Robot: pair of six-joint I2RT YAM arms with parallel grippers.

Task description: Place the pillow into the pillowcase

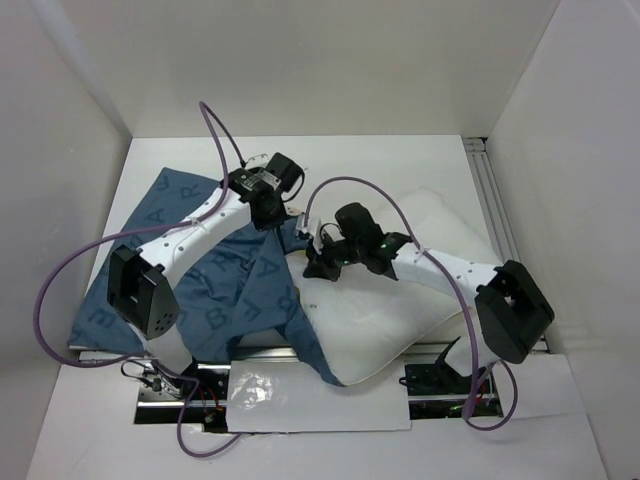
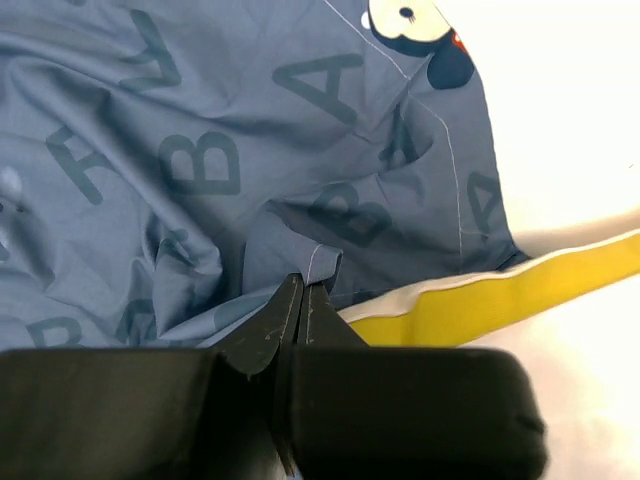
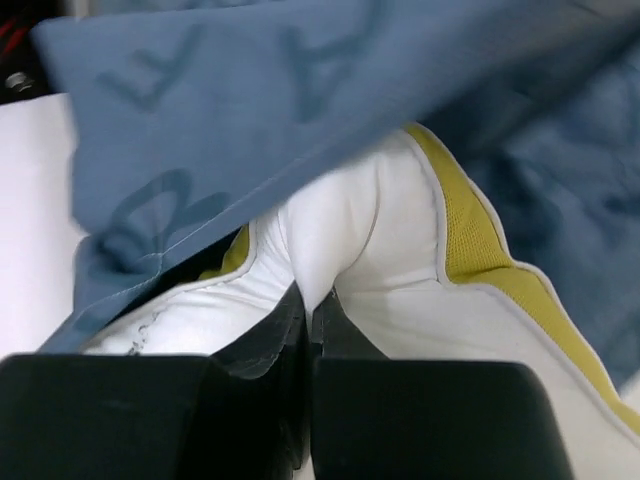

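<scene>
Top external: right arm [image 1: 452, 268] across pillow [image 1: 390, 340]

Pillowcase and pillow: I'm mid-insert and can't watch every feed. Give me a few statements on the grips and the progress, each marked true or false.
1. The left gripper is shut on a fold of the dusty-blue, letter-printed fabric pillowcase. True.
2. The right gripper hangs open, holding nothing. False: it is shut, pinching the plump white pillow with the yellow edge band.
3. The pillow is fully inside the pillowcase. False: most of it lies uncovered to the right of the case.
4. Pillowcase fabric drapes over the pillow's left edge. True.
</scene>
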